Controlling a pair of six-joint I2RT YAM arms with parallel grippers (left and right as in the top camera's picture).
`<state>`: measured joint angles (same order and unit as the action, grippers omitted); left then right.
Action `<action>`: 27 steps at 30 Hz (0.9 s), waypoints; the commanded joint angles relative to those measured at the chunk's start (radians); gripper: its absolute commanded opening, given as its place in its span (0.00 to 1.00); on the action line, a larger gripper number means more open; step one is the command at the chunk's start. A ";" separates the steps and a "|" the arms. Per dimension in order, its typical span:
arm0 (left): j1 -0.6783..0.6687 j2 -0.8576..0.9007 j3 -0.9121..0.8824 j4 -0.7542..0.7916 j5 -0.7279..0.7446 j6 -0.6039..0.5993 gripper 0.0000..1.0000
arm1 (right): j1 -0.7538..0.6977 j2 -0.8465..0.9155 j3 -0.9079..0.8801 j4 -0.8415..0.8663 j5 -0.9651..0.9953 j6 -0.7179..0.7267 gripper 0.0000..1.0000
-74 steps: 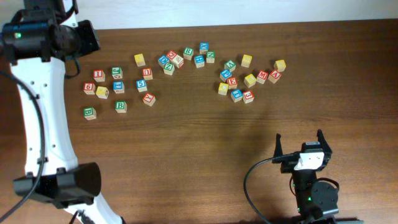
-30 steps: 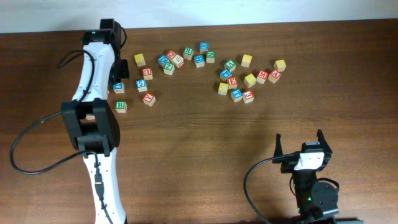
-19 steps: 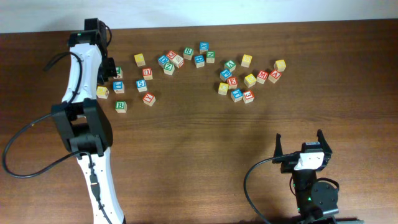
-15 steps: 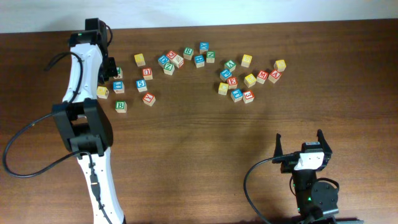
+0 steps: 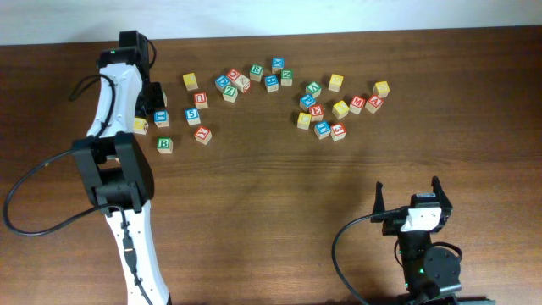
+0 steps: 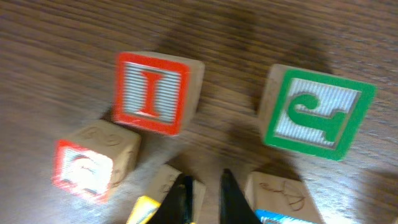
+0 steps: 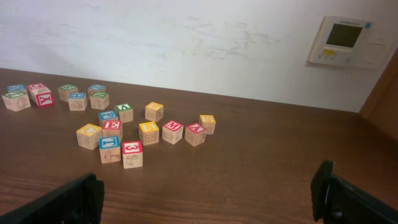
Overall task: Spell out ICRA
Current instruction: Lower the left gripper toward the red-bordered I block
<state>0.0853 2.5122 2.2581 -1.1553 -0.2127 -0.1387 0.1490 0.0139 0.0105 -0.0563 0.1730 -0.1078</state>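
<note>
Work is centring on the I cube (image 6: pixel 152 93), which is lying flat on the table (image 6: pixel 56 37) with its red letter facing up, so its bare wooden sides are offering themselves to a pinch from above. In the wrist view the left gripper (image 6: pixel 204 186) is hovering just below and right of the I cube. Its jaws are sitting narrow, with only a slim gap and nothing between them. That gap is looking far too small to straddle the cube, so I judge the jaws are needing to spread before any descent.

A green-framed cube (image 6: pixel 317 115) is resting right of the I cube, apart from it. A red-framed cube (image 6: pixel 87 165) is touching or nearly touching the I cube's lower left corner, crowding that side and favouring a grasp across the freer faces.

The right gripper (image 5: pixel 408 191) is sitting far to the lower right of the I cube, jaws spread wide and holding nothing, probably to be leaving the left arm room. The other three task letters are presumably lying among the scattered cubes (image 5: pixel 315 110) right of the I cube, but their faces are showing too small for me to be sure.
</note>
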 commanded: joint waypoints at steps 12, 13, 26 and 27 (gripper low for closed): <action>0.038 0.008 -0.013 0.029 0.101 0.039 0.24 | -0.006 -0.008 -0.005 -0.008 -0.005 0.005 0.98; 0.050 0.008 -0.013 0.026 0.101 0.039 0.22 | -0.006 -0.008 -0.005 -0.008 -0.005 0.005 0.98; 0.090 0.008 -0.013 0.003 0.080 0.039 0.18 | -0.006 -0.008 -0.005 -0.008 -0.005 0.005 0.99; 0.090 0.008 -0.013 0.003 0.064 0.039 0.19 | -0.006 -0.008 -0.005 -0.008 -0.005 0.005 0.98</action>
<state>0.1734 2.5122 2.2532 -1.1492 -0.1043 -0.1108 0.1490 0.0139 0.0105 -0.0563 0.1730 -0.1078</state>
